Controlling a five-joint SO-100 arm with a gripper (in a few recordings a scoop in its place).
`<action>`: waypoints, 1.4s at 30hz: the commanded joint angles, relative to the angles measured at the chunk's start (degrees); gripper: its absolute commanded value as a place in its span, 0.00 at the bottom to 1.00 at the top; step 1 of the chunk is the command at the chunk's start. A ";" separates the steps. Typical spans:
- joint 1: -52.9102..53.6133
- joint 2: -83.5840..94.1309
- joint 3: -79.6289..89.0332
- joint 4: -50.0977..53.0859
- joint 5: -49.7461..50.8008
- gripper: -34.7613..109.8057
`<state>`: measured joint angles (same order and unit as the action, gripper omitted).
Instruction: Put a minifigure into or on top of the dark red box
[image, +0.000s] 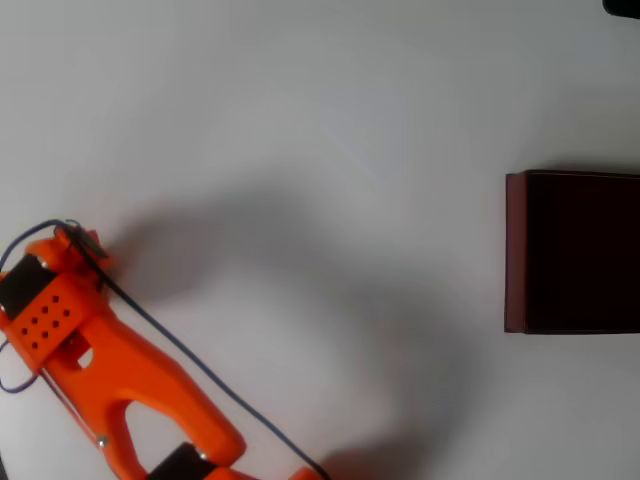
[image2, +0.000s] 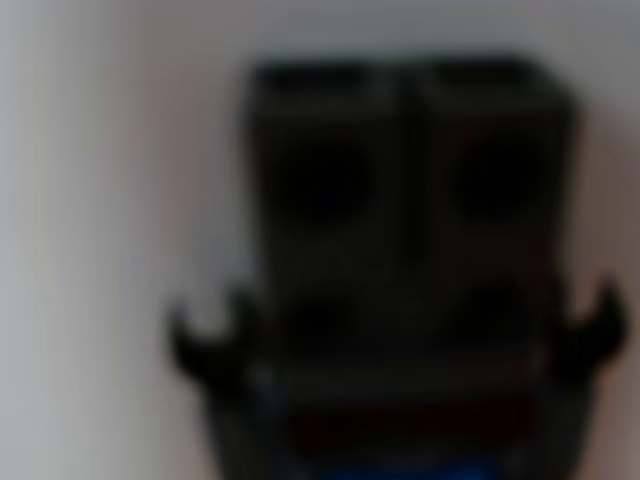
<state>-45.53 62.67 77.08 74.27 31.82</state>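
Overhead: one dark red box (image: 520, 250) at right edge of white surface (image: 300, 120), partly cut off by frame, dark inside showing; one orange arm (image: 110, 360) at lower left, well apart from box, thin dark cable (image: 190, 355) running along it; bare surface between arm and box. Wrist view: one minifigure (image2: 410, 260) very close to lens, blurred, dark body with blue strip at bottom edge; gripper opening and hold cannot be told

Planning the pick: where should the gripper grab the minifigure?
Probably the minifigure's dark leg block, coming from its foot end as the wrist view looks: its two sides are flat, while the hands jut out lower down. Blur hides detail.
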 joint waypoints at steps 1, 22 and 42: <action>-0.70 0.97 -1.58 0.35 0.44 0.27; 17.84 56.87 26.89 7.73 -3.25 0.24; 85.34 85.52 56.95 -22.24 -9.40 0.25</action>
<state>35.77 159.43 135.79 61.17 22.94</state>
